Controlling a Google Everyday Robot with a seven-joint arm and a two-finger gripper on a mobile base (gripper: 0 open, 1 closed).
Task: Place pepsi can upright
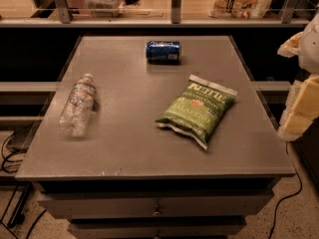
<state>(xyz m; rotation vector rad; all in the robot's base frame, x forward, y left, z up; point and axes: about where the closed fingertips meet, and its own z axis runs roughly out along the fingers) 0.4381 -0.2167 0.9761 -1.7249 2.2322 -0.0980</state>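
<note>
Grey tabletop [124,153] with pepsi can [163,52] on its side near the far edge, beyond water bottle [77,106] and Kettle jalapeño chip bag [197,109]; gripper [303,106] at right margin, open or closed indeterminate; likely risk: can rolling away if nudged off-centre.

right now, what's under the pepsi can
Only the gray table shows under the pepsi can, lying on its side; its contact strip is hidden. The gripper hangs at the view's right edge.
</note>
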